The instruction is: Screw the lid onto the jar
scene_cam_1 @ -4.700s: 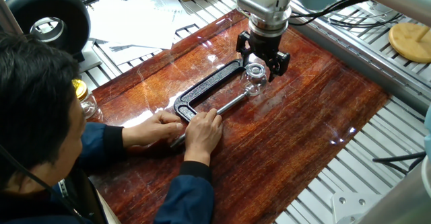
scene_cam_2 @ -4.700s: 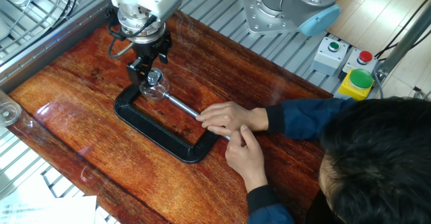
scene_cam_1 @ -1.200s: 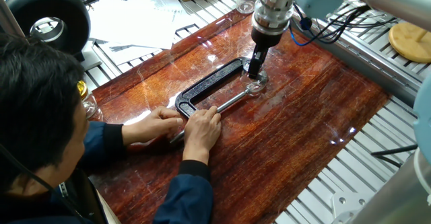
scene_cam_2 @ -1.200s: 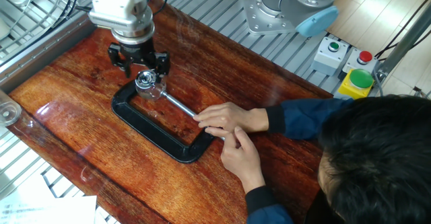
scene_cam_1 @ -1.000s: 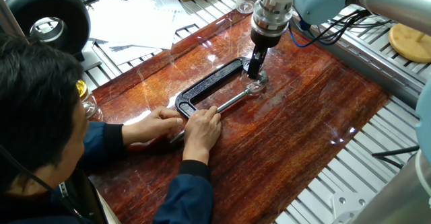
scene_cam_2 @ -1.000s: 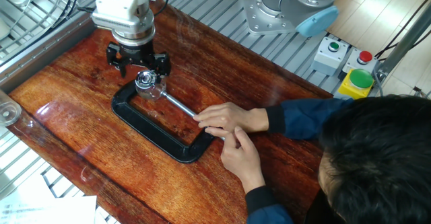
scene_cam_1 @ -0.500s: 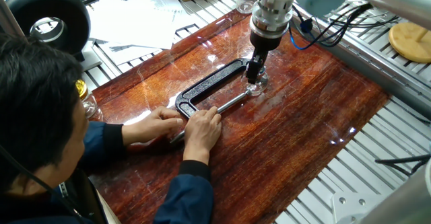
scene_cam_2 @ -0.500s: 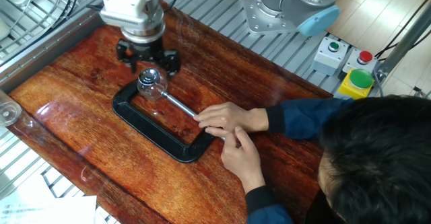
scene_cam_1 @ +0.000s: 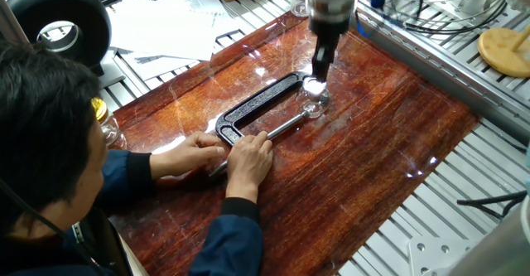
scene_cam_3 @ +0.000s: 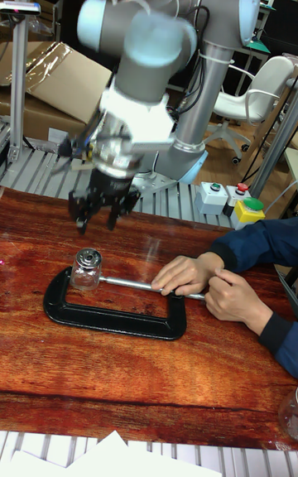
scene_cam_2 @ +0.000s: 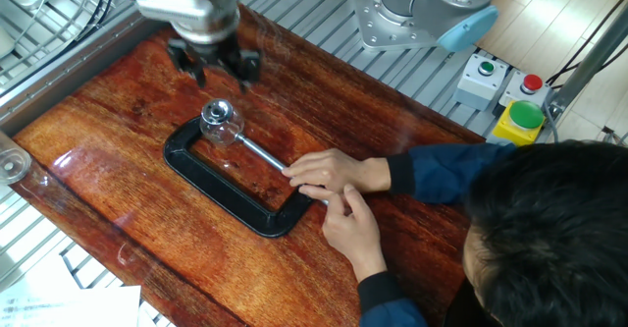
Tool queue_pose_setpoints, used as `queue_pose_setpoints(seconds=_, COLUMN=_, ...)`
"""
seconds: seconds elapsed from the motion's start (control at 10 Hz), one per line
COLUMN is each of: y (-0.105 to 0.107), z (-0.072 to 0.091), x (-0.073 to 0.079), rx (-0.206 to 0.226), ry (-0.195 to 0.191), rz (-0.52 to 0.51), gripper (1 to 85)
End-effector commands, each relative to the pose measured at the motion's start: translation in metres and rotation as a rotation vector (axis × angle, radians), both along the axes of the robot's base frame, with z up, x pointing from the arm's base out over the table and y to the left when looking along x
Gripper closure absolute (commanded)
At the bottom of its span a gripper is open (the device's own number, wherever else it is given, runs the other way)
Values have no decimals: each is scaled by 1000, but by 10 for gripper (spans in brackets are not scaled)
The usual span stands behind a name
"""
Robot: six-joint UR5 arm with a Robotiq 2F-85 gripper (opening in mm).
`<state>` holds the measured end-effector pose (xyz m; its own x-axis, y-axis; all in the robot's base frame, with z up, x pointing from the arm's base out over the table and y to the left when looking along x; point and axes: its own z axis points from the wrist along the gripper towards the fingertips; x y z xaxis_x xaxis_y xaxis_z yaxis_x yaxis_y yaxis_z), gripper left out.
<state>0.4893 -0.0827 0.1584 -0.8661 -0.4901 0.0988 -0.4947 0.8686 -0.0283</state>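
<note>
The small clear glass jar (scene_cam_1: 314,100) (scene_cam_2: 223,129) (scene_cam_3: 84,274) stands upright on the wooden table, pinched in the mouth of a black C-clamp (scene_cam_1: 252,108) (scene_cam_2: 231,194) (scene_cam_3: 116,317). The silvery lid (scene_cam_1: 314,85) (scene_cam_2: 217,110) (scene_cam_3: 88,258) sits on top of the jar. My gripper (scene_cam_1: 321,59) (scene_cam_2: 214,62) (scene_cam_3: 103,216) hangs above the jar, clear of the lid, blurred by motion. It is open, with its fingers (scene_cam_2: 245,64) spread and nothing between them.
A person's hands (scene_cam_1: 240,156) (scene_cam_2: 334,175) (scene_cam_3: 194,272) hold the clamp's screw rod. A glass jar with a yellow lid (scene_cam_1: 101,118) stands at the table's left edge. A yellow disc (scene_cam_1: 505,50) lies on the slatted frame. Button boxes (scene_cam_2: 500,96) sit by the arm's base.
My gripper has risen off the jar and drawn back from it. The lid stays on the jar. The person's hands have not moved.
</note>
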Motion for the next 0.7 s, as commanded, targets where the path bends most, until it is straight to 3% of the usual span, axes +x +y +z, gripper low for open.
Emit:
queue_pose_setpoints(seconds=0.0, y=14, z=50, x=-1, rx=66, ry=-3, rz=1, gripper=843)
queue_pose_setpoints(seconds=0.3, y=1, z=56, x=-5, rx=65, ry=-14, rz=19, gripper=843)
queue_pose_setpoints(seconds=0.6, y=7, z=55, x=-7, rx=86, ry=-3, rz=1, gripper=843)
